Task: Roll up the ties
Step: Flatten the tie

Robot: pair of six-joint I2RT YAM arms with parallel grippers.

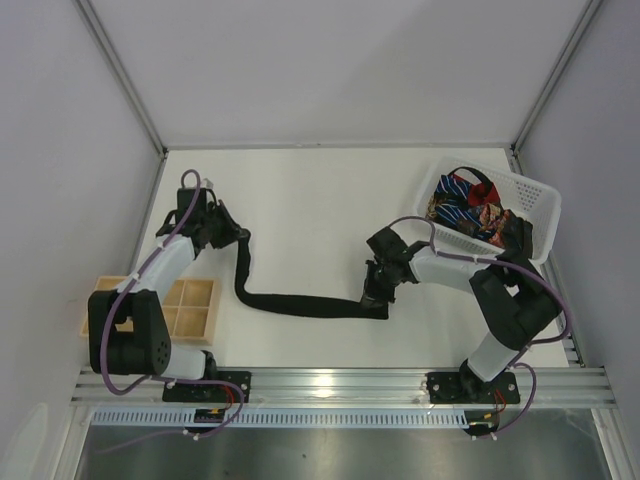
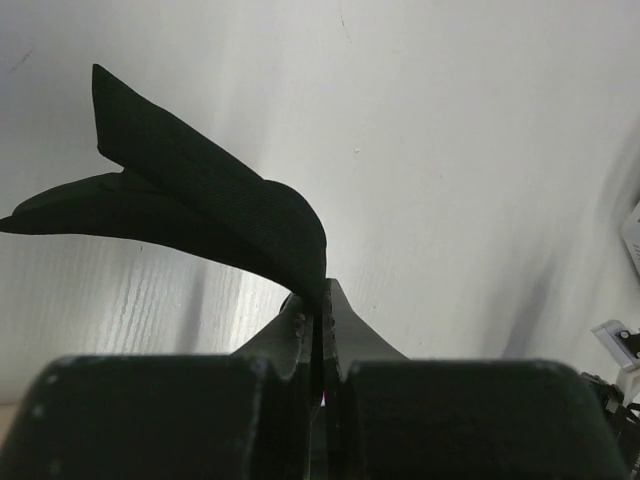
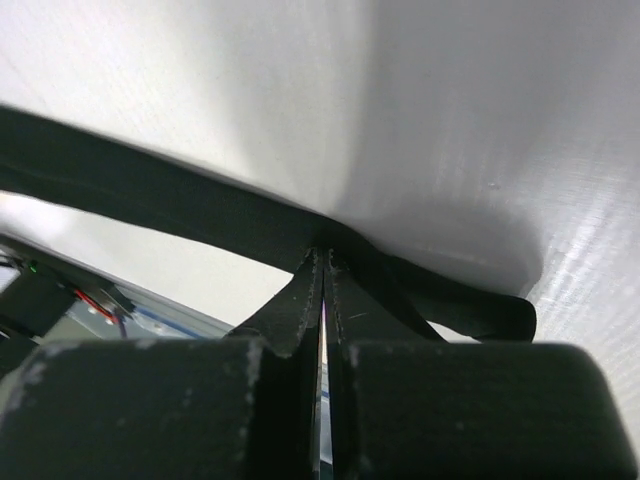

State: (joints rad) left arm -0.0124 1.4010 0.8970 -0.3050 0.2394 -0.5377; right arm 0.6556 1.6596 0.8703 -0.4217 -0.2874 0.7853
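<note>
Left claw [image 1: 228,237]: clenched on one end of the black tie [image 1: 300,303], far-left part of the counter [image 1: 320,200]. In the wrist view the pointed tip sticks up past the fingers.
Right claw [image 1: 377,300]: clenched on the tie's other end, mid-counter, low to the surface. A short bit of tie curls just past the fingers.
Black tie: lies on the counter betw. the 2 claws. Runs from left claw toward the near side, bends, then goes rt to the right claw.
Other ties [image 1: 470,205]: striped, red, patterned, heaped in a white basket [image 1: 537,200], far-rt corner.
In the way, rt: basket sits just behind the right arm's elbow.
In the way, left: wooden tray [image 1: 190,305] w/ compartments, near-left, just beside the tie's bend, partly under the left arm.
Cables [image 1: 188,177]: purple, looping along both arms.
Edges: walls close on L and R, metal rail [image 1: 340,380] along the near side.
Open room: white counter shows wide betw. left claw and basket, back to the far wall.
</note>
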